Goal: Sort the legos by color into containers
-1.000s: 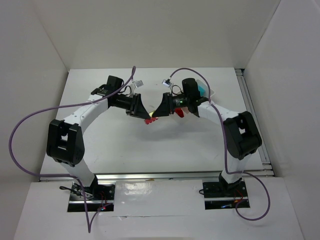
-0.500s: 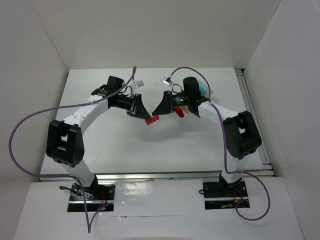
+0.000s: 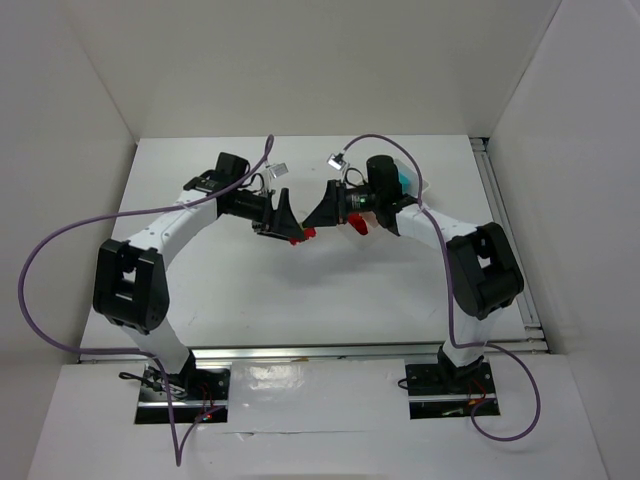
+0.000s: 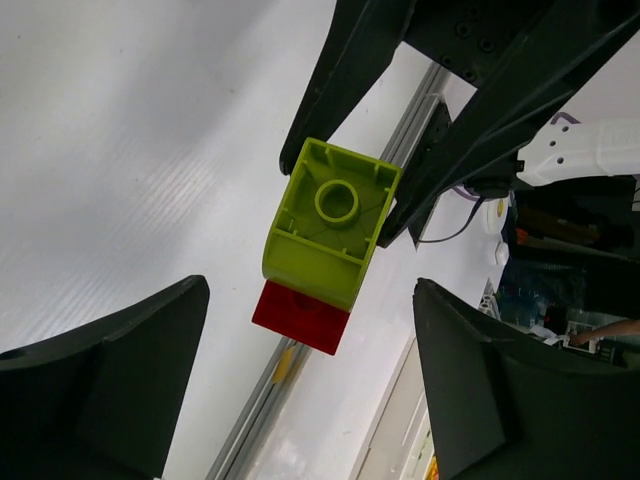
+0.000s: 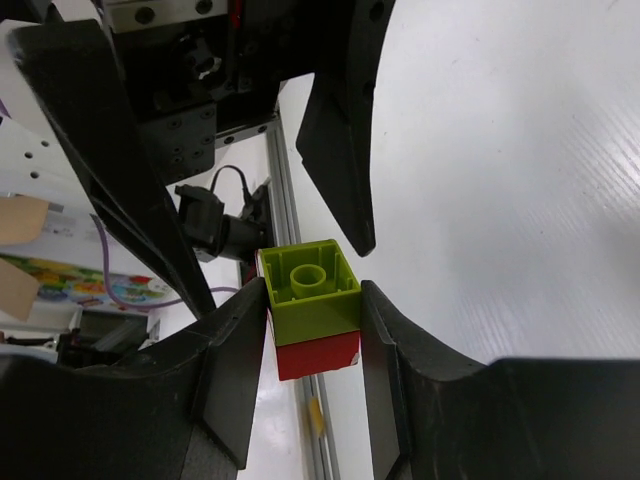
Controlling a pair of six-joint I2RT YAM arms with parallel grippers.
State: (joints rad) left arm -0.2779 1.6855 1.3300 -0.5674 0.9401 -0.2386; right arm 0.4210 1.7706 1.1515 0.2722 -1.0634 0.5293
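Your left gripper [image 4: 310,290] has just let go. Its fingers now stand wide apart on either side of the bricks and touch neither, where a moment ago they were pinched shut. Your right gripper [image 5: 312,310] has closed over the same interval and is clamped on the green brick [image 5: 312,290], with one finger against each side. The red brick [image 5: 318,358] is still stuck to the green one. The pair hangs as one piece in the right gripper, off the bench [image 3: 300,300], roughly midway between the two arms.

So this is a handover, not a separation. The two colours are joined and cannot go into one compartment as they are. As I judge it, you need the left gripper to close again on the red brick alone. It can then pull or twist the red off while the right holds the green. The tray [image 3: 424,184] sits behind the right arm, mostly hidden.
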